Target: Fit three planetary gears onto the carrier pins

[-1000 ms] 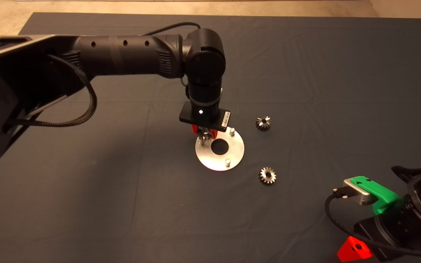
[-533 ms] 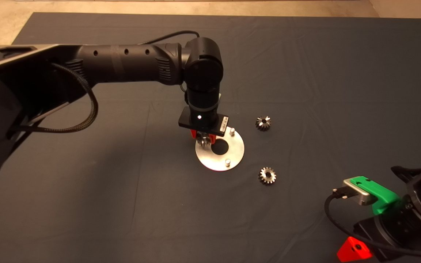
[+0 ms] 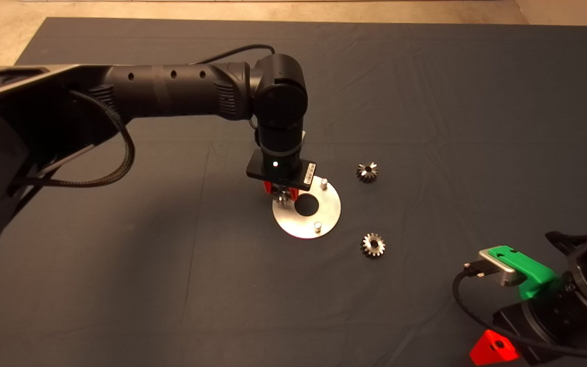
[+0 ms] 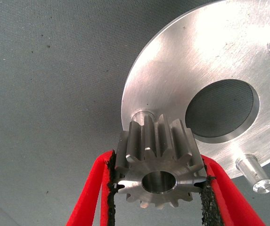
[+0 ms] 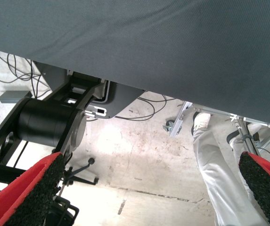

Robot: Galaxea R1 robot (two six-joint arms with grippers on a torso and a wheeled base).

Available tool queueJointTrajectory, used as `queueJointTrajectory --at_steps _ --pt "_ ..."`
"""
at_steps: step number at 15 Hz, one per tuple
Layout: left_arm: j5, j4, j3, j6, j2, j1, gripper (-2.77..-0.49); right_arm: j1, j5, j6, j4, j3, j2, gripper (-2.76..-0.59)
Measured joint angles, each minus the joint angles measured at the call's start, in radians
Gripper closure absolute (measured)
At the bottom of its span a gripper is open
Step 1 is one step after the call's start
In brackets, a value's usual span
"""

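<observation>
My left gripper (image 3: 282,194) is shut on one planetary gear (image 4: 157,162) and holds it just above the left edge of the round silver plate (image 3: 327,213). In the left wrist view the gear sits between the red fingers (image 4: 93,197), close over one carrier pin (image 4: 143,116). Two other pins (image 3: 323,182) (image 3: 317,226) stand bare on the plate. Two more gears lie on the mat to the plate's right, one farther back (image 3: 367,172) and one nearer (image 3: 373,244). My right gripper (image 3: 495,348) is parked at the lower right, open.
The dark mat (image 3: 426,102) covers the table. The right wrist view looks past the mat's edge at the floor, where a black stand (image 5: 50,125), cables and a person's leg (image 5: 215,165) show.
My left gripper has shifted slightly left and a little lower with the gear, toward the plate's left pin. The right arm has not moved.
</observation>
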Motion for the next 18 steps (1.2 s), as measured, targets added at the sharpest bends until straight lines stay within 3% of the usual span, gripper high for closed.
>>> queueJointTrajectory --at_steps 6,18 --pt "0.0 0.003 0.0 0.017 0.0 0.0 -0.88 0.001 -0.001 -0.001 0.0 0.0 -0.036 -2.75" --pt "-0.001 0.011 0.0 0.023 -0.003 0.0 -0.87 0.001 0.0 -0.004 0.0 0.0 -0.041 -2.75"
